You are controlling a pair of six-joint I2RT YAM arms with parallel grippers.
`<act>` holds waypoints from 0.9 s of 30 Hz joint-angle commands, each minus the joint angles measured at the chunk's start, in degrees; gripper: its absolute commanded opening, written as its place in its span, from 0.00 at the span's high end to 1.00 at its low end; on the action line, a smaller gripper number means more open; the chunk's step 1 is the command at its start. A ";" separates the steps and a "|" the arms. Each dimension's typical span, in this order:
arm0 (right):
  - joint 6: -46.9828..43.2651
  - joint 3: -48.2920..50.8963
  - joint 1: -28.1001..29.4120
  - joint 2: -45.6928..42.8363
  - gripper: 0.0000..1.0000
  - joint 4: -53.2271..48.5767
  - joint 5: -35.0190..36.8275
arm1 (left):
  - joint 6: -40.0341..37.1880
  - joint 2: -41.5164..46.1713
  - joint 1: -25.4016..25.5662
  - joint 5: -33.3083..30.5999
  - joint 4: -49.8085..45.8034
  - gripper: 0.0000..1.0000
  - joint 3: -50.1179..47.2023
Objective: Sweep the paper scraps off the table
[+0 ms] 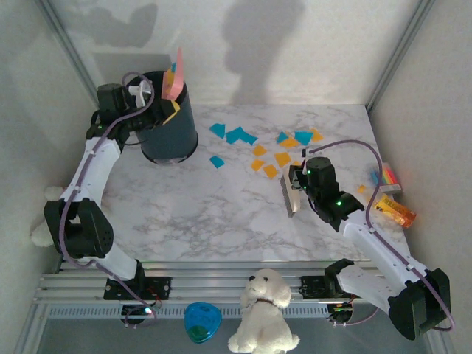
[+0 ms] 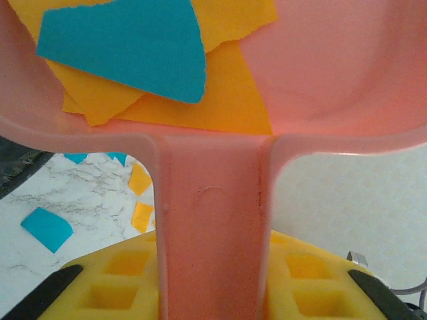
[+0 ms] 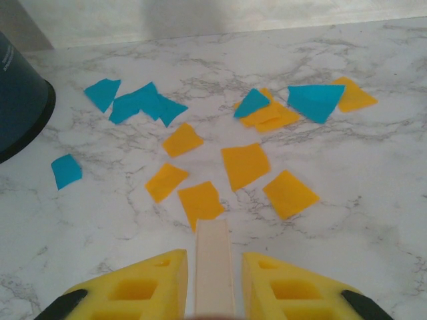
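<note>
the right pincer [image 3: 213, 283] is clenching a cream brush handle [image 3: 213, 250] between its yellow fingers [image 3: 143, 287], with a narrow gap showing on either side. it is pointing toward the paper scraps [image 3: 243, 163], which are lying loose on the marble at the far middle of the bench [image 1: 214, 214], the orange ones nearer the brush and the teal ones nearer a dark bin [image 1: 173, 136]. the left pincer [image 2: 213, 287] is grasping the stem of a pink dustpan [image 2: 320, 73], which is carrying more orange and teal pieces. from above, the pan is tilting up over the bin at the far left of the bench. the brush head is being cut off in the right wrist view. from above it is showing as a pale strip, and whether it is touching the bench is hard to tell. the dustpan's front edge is running out of frame.
</note>
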State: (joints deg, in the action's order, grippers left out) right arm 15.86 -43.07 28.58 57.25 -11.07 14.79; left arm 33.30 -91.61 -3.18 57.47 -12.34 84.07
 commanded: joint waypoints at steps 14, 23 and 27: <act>-0.33 -2.10 -0.44 -0.03 1.00 -0.15 -0.35 | 12.71 -0.75 -2.70 3.95 11.31 1.00 -0.96; -0.13 -1.88 -0.44 0.14 1.00 -0.20 -0.32 | 21.25 -2.16 -3.06 3.96 18.10 1.00 -2.80; -0.13 -1.84 -0.37 0.14 1.00 -0.27 -0.36 | 25.58 -2.52 -3.15 3.68 21.91 1.00 -4.10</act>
State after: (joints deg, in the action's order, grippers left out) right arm 15.86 -43.07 28.58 57.28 -11.86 14.79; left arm 54.26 -93.82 -5.78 60.25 3.14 80.82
